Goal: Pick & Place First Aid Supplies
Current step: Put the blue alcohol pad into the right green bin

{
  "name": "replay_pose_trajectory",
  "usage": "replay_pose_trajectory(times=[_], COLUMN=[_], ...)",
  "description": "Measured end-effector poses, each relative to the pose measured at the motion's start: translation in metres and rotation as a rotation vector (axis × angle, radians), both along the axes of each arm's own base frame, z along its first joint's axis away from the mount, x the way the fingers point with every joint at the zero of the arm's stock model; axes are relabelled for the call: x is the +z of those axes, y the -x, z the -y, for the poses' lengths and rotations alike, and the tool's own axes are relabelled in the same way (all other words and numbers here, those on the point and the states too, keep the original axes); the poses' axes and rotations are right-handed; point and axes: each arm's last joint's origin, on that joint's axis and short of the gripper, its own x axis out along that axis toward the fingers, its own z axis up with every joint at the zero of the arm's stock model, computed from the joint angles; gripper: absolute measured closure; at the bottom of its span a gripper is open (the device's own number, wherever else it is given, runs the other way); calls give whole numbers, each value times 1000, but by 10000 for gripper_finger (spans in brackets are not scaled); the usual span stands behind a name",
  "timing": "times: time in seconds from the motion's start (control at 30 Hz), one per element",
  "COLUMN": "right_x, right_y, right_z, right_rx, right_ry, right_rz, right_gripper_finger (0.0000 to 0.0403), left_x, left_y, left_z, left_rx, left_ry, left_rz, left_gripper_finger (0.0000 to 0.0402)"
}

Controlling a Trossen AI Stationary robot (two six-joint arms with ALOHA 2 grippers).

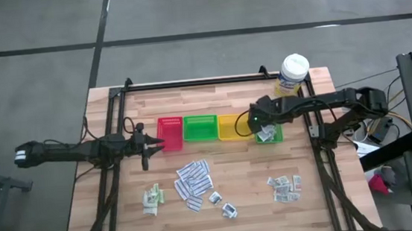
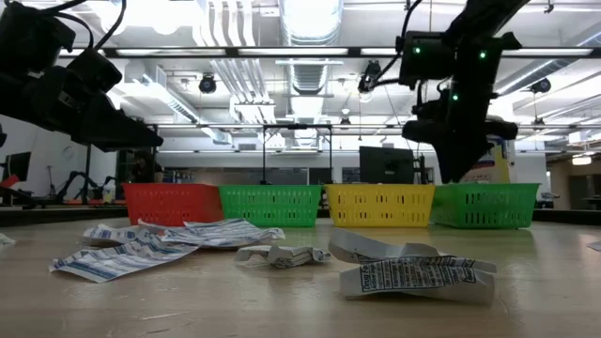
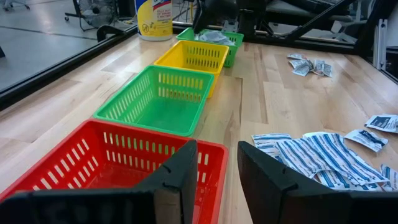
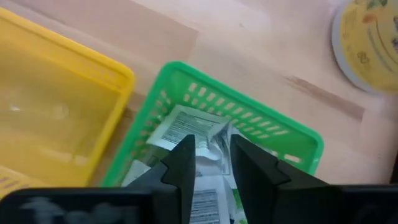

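The first aid supplies lie loose on the wooden table: white printed strips [image 1: 193,180], pale green-white sachets [image 1: 152,199], small squares [image 1: 223,204] and a cluster of packets [image 1: 285,186]. My right gripper [image 4: 212,146] hangs open, pointing steeply down over the rightmost green tray [image 4: 249,93]. Several packets [image 4: 183,127] lie flat on that tray's floor beneath the fingers. My left gripper [image 3: 215,163] stands open at the left edge of the red tray [image 3: 112,162], with nothing between its fingers.
Red [image 1: 170,132], green [image 1: 200,128] and yellow [image 1: 229,127] trays stand in a row left of the second green tray [image 1: 270,136]. A white-lidded, yellow-labelled tub [image 1: 293,73] stands at the far right corner. A black frame rail [image 1: 195,82] runs along the table's far edge.
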Motion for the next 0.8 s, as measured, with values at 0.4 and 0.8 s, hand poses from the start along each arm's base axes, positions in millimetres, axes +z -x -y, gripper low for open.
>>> replay_pose_trajectory(times=[0.4, 0.8], right_x=[42, 56], right_y=[-9, -17], right_z=[-24, -86], right_rx=[209, 493], right_ry=[-79, -78], right_rz=[163, 299], right_gripper_finger=[315, 335], left_x=[0, 0], left_y=[0, 0], left_z=[0, 0], left_rx=[-1, -1], left_ry=[-2, -2], left_rz=[0, -1], left_gripper_finger=[289, 289])
